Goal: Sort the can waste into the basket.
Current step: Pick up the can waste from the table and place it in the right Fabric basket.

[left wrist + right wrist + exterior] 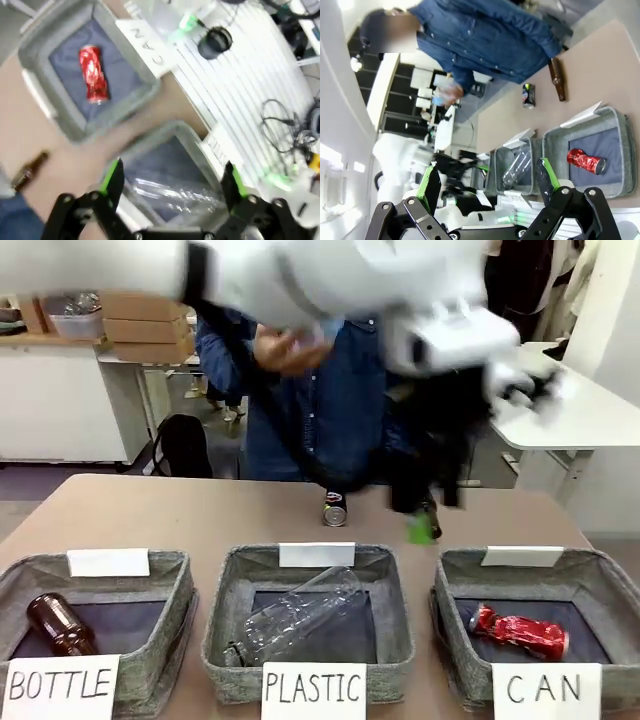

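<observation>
I hold my left gripper (172, 192) wide open and empty, with the red can (93, 73) lying sorted in the CAN basket (32, 55) beyond its fingers, the black can (334, 508) on its side on the table (200, 510) nearby awaiting pickup, and my right gripper (487, 187) likewise open and empty.

The left arm (300, 280) is stretched across the middle, the left gripper (172, 185) spread wide; the right gripper (487, 182) is likewise held parted.
</observation>
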`<act>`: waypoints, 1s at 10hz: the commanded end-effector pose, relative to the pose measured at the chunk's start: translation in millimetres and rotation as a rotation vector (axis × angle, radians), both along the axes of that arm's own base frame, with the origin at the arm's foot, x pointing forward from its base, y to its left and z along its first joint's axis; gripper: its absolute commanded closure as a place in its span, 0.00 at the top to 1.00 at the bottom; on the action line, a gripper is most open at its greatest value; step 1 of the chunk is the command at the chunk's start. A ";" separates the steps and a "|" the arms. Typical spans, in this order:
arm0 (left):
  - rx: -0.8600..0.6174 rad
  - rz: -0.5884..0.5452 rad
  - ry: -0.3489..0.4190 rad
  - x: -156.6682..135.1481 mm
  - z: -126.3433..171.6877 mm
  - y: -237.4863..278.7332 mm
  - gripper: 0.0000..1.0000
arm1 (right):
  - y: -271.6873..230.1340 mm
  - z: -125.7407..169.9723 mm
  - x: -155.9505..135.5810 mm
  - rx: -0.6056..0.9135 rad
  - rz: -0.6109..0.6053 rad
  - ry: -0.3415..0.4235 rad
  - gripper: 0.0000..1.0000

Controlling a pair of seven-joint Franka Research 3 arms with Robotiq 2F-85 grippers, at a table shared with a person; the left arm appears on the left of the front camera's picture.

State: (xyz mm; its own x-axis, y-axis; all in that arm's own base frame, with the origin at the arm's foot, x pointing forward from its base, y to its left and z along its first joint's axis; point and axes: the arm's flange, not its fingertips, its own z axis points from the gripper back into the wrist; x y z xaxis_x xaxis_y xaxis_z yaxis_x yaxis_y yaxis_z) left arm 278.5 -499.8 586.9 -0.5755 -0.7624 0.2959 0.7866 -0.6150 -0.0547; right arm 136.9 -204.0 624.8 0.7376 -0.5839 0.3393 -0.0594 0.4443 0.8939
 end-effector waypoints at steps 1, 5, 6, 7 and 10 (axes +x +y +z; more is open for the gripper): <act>-0.030 0.155 -0.036 -27.3 27.8 123.2 1.00 | 27.7 -5.4 48.7 0.002 0.089 0.077 1.00; -0.140 0.763 0.176 -33.7 65.9 323.9 1.00 | 131.4 -24.8 131.7 0.025 0.273 0.143 1.00; -0.232 0.950 0.303 -25.9 67.2 372.9 1.00 | 163.9 -33.3 146.1 0.054 0.336 0.160 1.00; -0.354 1.118 0.490 -13.3 64.0 419.4 1.00 | 193.8 -45.3 160.2 0.041 0.373 0.191 1.00; -0.577 1.429 0.864 25.7 16.3 532.2 1.00 | 244.6 -67.9 185.4 0.168 0.490 0.274 1.00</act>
State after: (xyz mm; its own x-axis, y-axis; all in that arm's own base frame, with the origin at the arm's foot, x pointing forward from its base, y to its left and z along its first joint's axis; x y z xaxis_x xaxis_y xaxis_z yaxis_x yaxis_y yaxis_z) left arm 292.1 36.9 609.4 0.6604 -0.5595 0.5008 0.7390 0.3658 -0.5658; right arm 312.4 41.7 554.4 0.9795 -0.1822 0.0859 -0.0216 0.3291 0.9440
